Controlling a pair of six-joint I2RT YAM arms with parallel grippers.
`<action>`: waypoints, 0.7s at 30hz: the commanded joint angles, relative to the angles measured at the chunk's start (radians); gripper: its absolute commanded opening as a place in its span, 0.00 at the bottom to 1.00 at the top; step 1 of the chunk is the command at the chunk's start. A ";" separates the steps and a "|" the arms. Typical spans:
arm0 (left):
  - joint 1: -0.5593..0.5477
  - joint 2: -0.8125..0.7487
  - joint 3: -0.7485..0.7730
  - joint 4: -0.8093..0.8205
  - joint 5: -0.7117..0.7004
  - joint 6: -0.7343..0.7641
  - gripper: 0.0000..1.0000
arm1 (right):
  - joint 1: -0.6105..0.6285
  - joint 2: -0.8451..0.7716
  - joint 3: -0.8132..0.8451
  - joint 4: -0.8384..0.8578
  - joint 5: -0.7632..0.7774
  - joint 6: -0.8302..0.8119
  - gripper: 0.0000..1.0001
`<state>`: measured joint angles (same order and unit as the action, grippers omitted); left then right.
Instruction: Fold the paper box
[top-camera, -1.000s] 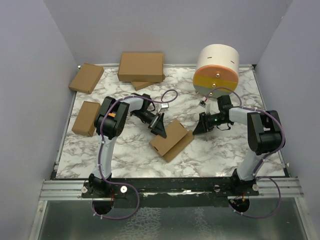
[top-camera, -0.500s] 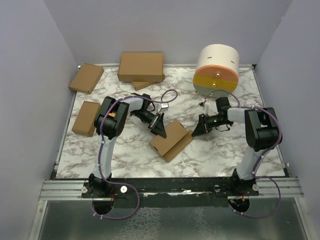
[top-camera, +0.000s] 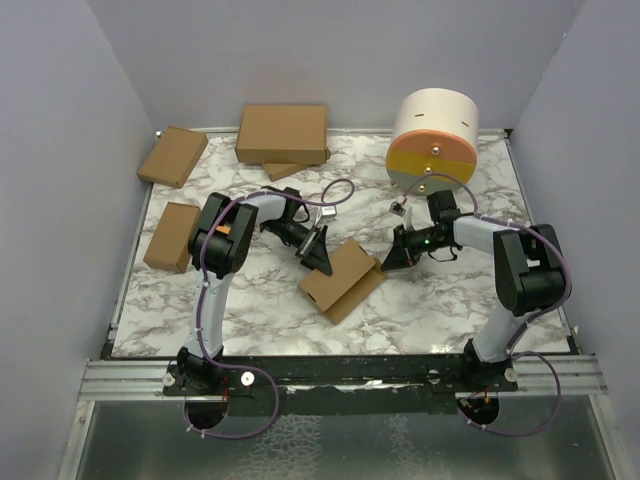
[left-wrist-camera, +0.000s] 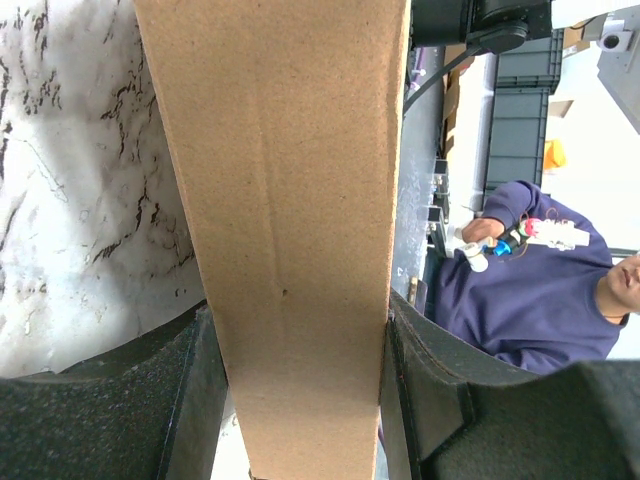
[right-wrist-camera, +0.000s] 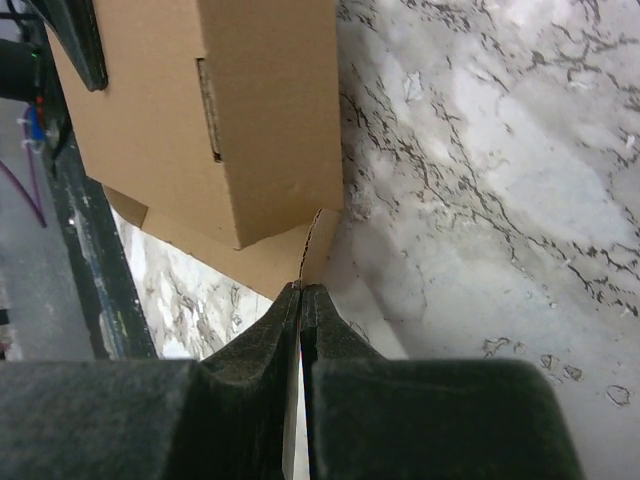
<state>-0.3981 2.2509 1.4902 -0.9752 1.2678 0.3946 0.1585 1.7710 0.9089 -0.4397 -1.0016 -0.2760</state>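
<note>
Starting at the far left of the marble table (top-camera: 450, 300), you are looking at a small back carton (top-camera: 172, 156) lying by the wall. A second small carton (top-camera: 172, 236) is lying nearer you along the same edge. Behind the middle, a larger carton (top-camera: 282, 132) is sitting on top of another flat brown piece.

Your left gripper (top-camera: 320, 258) is reaching in from the left and clamping the paper box (top-camera: 343, 278) at its far left end. In the left wrist view, the brown panel is running up between the two black fingers (left-wrist-camera: 190, 400), and both pads are pressing against its sides. Beyond the table edge in that view, a person in a blue top (left-wrist-camera: 540, 300) is sitting.

The paper box is lying near the middle of the table, turned at an angle. A loose flap (top-camera: 365, 288) is sticking out flat along its near right side.

Your right gripper (top-camera: 386, 264) is coming in from the right with its jaws together. In the right wrist view, its tips are meeting the thin edge of that flap, just beside the box's corner. You cannot tell from here whether the flap is pinched between them or only touching.

Behind the right arm, a round tub (top-camera: 434, 140), white above orange and grey bands, is standing well apart from the box.
</note>
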 joint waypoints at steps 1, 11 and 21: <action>0.014 0.021 0.001 0.051 -0.051 0.058 0.38 | 0.048 -0.074 -0.018 0.047 0.076 -0.030 0.03; 0.026 0.034 -0.001 0.056 -0.040 0.056 0.38 | 0.078 -0.110 -0.029 0.051 0.147 -0.043 0.02; 0.037 0.037 -0.015 0.065 -0.031 0.056 0.38 | 0.117 -0.136 -0.037 0.057 0.205 -0.064 0.01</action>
<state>-0.3779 2.2616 1.4883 -0.9775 1.2736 0.3912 0.2588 1.6672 0.8814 -0.3969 -0.8253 -0.3195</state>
